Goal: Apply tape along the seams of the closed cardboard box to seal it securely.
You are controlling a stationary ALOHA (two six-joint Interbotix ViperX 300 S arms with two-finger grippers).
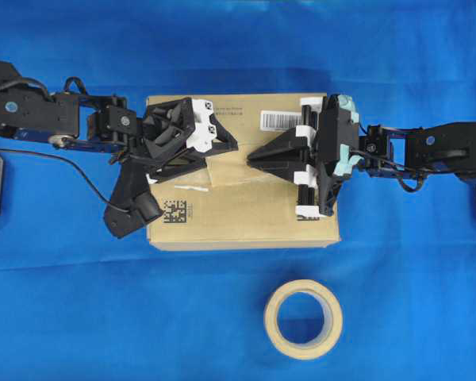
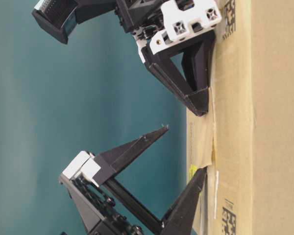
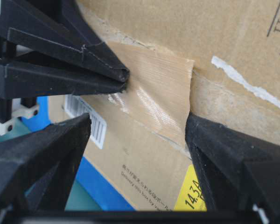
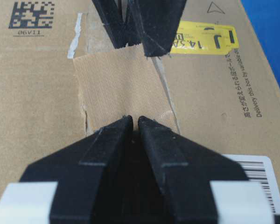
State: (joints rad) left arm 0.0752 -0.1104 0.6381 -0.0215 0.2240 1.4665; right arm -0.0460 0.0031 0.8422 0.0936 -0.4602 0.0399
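- Your left end effector (image 1: 197, 151) is sitting over the cardboard box (image 1: 246, 214) with its jaws spread wide, gripping nothing; one fingertip (image 3: 200, 135) is touching the tape's edge.
- Your right end effector (image 4: 134, 122) is showing its jaws nearly together, tips pressing on the near end of the tape (image 4: 116, 88); I cannot tell whether they are pinching it.
- The tape is lying flat across the seams (image 4: 165, 95), mid-box, beside the yellow sticker (image 4: 203, 41).
- A tape roll (image 1: 303, 319) is resting on the blue tabletop (image 1: 79, 302), apart from the box.
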